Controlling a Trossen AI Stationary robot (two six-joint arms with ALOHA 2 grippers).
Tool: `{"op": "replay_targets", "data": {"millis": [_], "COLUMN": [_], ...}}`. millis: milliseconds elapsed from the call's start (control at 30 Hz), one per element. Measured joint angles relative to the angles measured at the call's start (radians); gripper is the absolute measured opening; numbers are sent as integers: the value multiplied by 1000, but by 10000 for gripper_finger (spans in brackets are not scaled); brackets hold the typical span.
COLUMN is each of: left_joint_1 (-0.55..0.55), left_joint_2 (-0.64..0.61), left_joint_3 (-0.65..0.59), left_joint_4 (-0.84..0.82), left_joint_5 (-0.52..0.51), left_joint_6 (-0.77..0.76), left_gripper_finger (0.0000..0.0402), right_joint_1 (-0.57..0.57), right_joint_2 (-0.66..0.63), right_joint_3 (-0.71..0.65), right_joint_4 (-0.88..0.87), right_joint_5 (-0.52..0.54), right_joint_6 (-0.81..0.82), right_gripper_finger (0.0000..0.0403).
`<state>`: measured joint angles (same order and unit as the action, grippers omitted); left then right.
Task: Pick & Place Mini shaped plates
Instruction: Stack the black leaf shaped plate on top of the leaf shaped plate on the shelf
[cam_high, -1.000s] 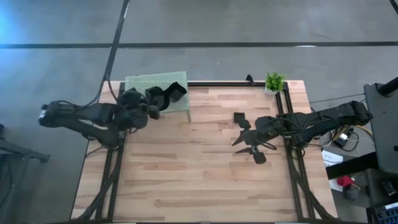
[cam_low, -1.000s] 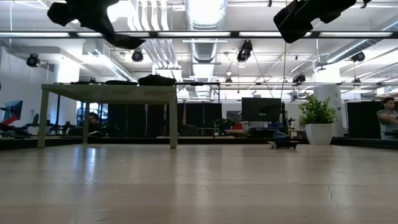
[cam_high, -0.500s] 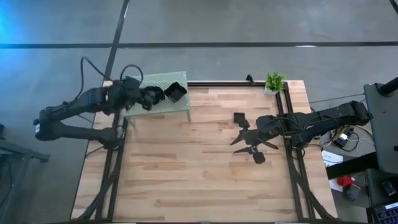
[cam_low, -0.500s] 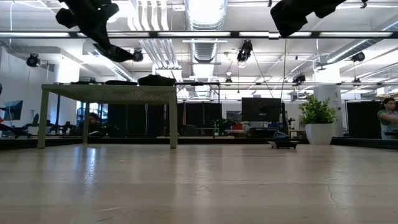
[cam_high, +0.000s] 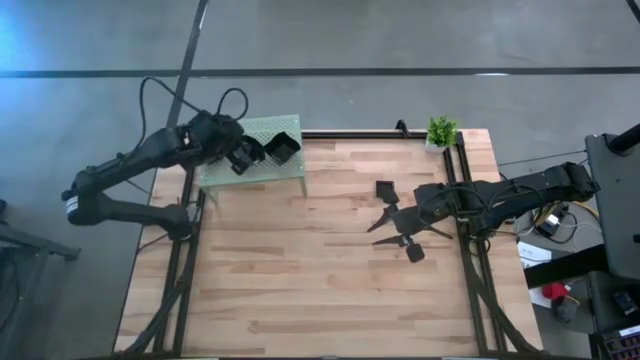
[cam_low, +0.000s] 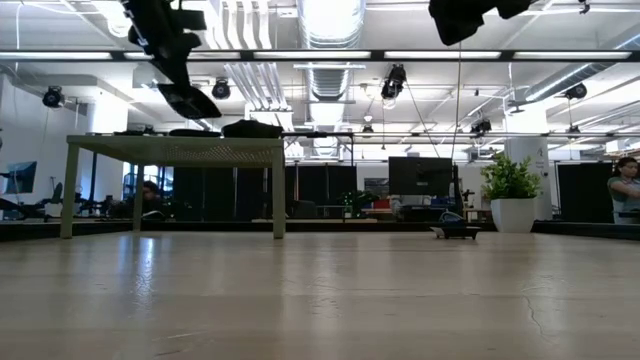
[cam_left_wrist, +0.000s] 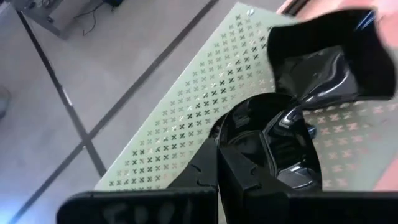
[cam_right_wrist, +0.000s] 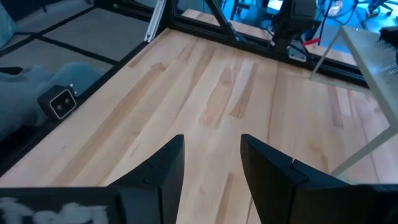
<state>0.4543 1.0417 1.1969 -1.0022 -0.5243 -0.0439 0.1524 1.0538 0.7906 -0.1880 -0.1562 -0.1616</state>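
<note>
The green perforated platform stands at the table's far left. An angular black mini plate rests on its top. My left gripper hovers over the platform, shut on a round black mini plate. A square mini plate lies on the wood at the right. My right gripper hangs open above the table near it, nothing between its fingers. My left gripper holds the round plate by its rim, at the edge nearest the fingers, coming slantwise from above. The gripper's own body hides the exact place of contact. In the low view the plate hangs tilted, clear above the platform's top.
A small green plant stands at the table's far right corner. More dark plates lie on the platform's top. Black frame rails run along the table's sides. Bare wood spreads over the middle and near side.
My left arm has swung toward the table's far edge, bringing its gripper in over the platform. The wrist has rolled, and the held round plate has turned with it, staying clear of the platform. The gripper has stayed shut.
</note>
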Motion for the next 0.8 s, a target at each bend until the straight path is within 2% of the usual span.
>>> {"op": "replay_targets", "data": {"millis": [267, 800], "left_joint_1": [12, 23], "left_joint_2": [36, 73], "left_joint_3": [-5, -6], "left_joint_4": [9, 7], "left_joint_5": [37, 26], "left_joint_6": [54, 89], "left_gripper_finger": [0, 9], "right_joint_1": [0, 0], "right_joint_2": [0, 0], "right_joint_3": [0, 0], "right_joint_4": [8, 9], "right_joint_5": [0, 0], "right_joint_6": [0, 2], "right_gripper_finger": [155, 155]}}
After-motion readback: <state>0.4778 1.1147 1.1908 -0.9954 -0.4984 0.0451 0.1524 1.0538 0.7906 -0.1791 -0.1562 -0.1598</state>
